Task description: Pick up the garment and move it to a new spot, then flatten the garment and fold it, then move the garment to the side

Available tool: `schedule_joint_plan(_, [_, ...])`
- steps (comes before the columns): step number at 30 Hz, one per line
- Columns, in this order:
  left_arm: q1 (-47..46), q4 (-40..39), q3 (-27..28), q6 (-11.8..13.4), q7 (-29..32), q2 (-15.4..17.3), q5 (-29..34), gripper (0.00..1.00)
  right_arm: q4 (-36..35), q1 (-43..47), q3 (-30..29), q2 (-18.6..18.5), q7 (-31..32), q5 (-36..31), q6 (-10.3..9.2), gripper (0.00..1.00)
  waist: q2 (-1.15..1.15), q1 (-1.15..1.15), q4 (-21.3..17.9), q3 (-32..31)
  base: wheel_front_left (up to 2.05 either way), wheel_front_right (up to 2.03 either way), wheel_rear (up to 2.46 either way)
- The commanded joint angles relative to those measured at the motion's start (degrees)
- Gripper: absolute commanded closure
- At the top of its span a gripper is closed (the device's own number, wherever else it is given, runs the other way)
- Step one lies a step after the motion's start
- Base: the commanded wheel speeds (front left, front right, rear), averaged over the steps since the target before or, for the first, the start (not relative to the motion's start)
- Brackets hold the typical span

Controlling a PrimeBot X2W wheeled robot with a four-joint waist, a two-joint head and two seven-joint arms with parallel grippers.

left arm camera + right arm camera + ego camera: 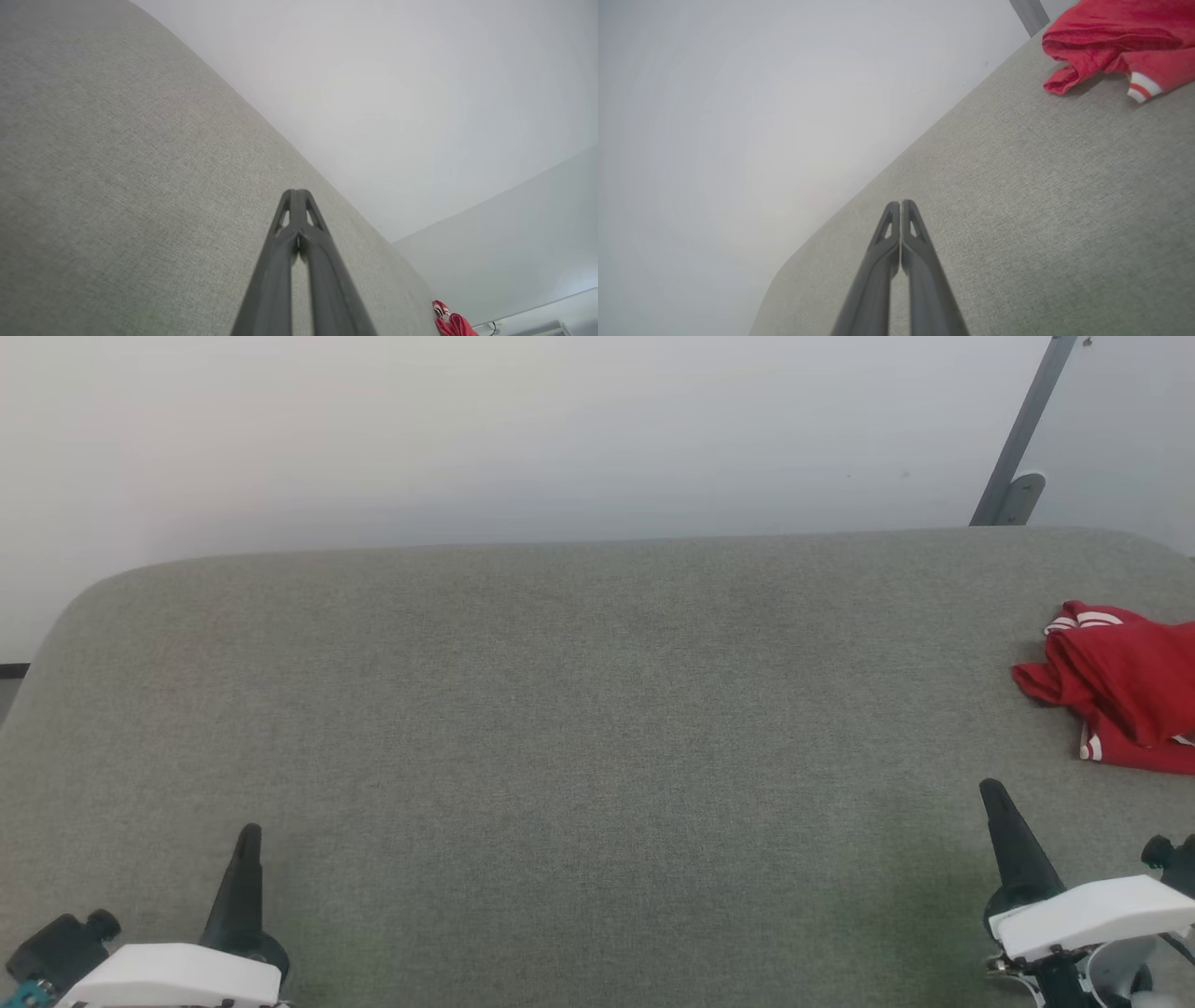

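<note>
Red garment lies bunched at the right edge of the grey padded top. L gripper & R gripper: jaws closed, both empty.

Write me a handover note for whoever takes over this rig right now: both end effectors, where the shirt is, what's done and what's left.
Left end effector: shut, empty, at the near side of the grey padded surface.
Right end effector: shut, empty, nearer the garment but apart from it.
The garment lies crumpled at the surface's far right, partly cut off in the head view.
Done: nothing visible yet.
Left: pick it up, move it to a new spot, flatten, fold, move aside.
</note>
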Motion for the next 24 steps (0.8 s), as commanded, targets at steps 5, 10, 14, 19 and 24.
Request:
schedule_joint_plan(5, [-2.06, -0.28, 0.34, -0.08, 1.12, -0.42, -4.2, 1.0, -0.29, -1.79, -0.54, 0.35, 0.67, 4.28, -0.03, 1.0, 0.0, 0.0, -0.02, -0.02, 0.0, 0.0, 0.0])
schedule_joint_plan(10, [-2.51, -0.1, 0.35, -0.09, 2.06, -1.04, -6.76, 1.0, 0.01, -2.03, -0.71, 0.73, 1.19, 7.26, -0.03, 1.0, 0.0, 0.0, -0.04, -0.04, 0.0, 0.0, 0.0])
schedule_joint_plan(14, [-2.87, 0.0, 0.35, -0.09, 2.54, -1.4, -8.41, 1.0, 0.18, -2.25, -0.81, 0.93, 1.49, 8.97, -0.03, 1.0, 0.0, 0.0, -0.06, -0.05, 0.0, 0.0, 0.0])
schedule_joint_plan(19, [-3.23, 0.15, 0.35, -0.1, 3.31, -1.97, -10.77, 1.0, 0.46, -2.55, -0.95, 1.24, 1.94, 11.71, -0.03, 1.0, 0.0, 0.0, -0.08, -0.07, 0.0, 0.0, 0.0])
schedule_joint_plan(24, [-3.77, 0.32, 0.35, -0.1, 4.06, -2.42, -13.04, 1.0, 0.73, -2.75, -1.09, 1.57, 2.38, 14.37, -0.04, 1.0, 0.0, 0.0, -0.1, -0.08, 0.0, 0.0, 0.0])
